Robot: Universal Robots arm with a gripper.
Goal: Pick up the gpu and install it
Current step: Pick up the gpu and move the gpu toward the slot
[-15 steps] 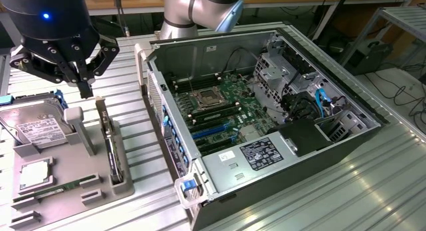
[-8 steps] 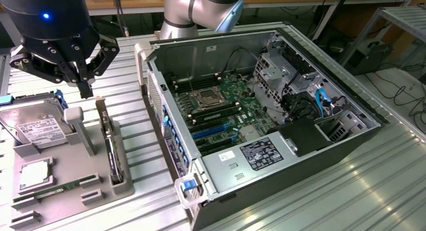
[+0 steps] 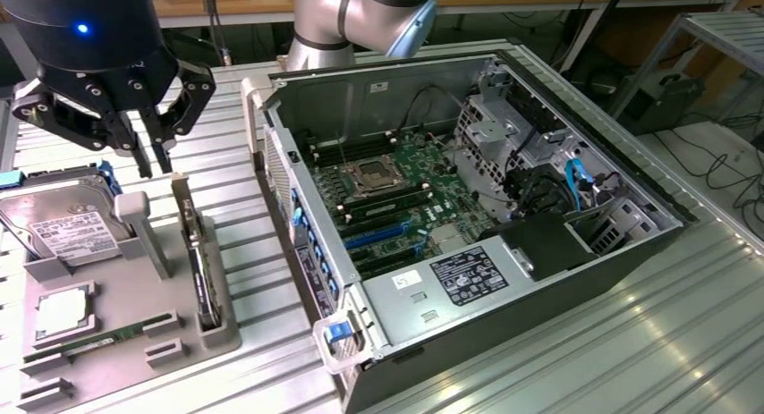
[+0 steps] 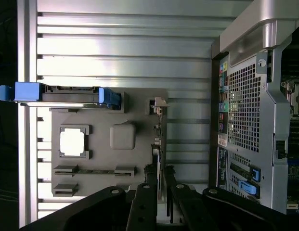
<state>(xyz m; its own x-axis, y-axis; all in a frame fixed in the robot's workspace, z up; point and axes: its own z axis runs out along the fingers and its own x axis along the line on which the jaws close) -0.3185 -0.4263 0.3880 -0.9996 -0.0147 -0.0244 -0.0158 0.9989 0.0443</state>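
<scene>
Your hand (image 3: pixel 156 168) hangs over the grey tray (image 3: pixel 143 289) at about ten o'clock in the exterior view. Its two fingers (image 3: pixel 145 155) point down and stand narrow, with a slim gap between them and nothing gripped.

The gpu (image 3: pixel 197 253) stands on edge in a slot along the tray's three o'clock side, just below the fingertips and towards five o'clock from them. You cannot tell whether they touch its top edge. In the wrist view the hand (image 4: pixel 159 169) lines up over the card's thin edge (image 4: pixel 158 144), one finger either side.

Also on the tray:
- The hard drive (image 3: pixel 60 222) leans at nine o'clock of the card. Its white label carries print too small to read.
- The processor (image 3: pixel 63 314) lies at seven o'clock.
- The RAM stick (image 3: pixel 102 340) stands on edge just beside the processor.

The open computer case (image 3: pixel 358 101) lies on the ribbed metal worktop (image 3: pixel 597 342) at three o'clock of the tray, with its green motherboard (image 3: pixel 406 186) exposed. A black label (image 3: pixel 481 275) with white print sits on the silver cover towards five o'clock. You will not make out its writing either.
</scene>
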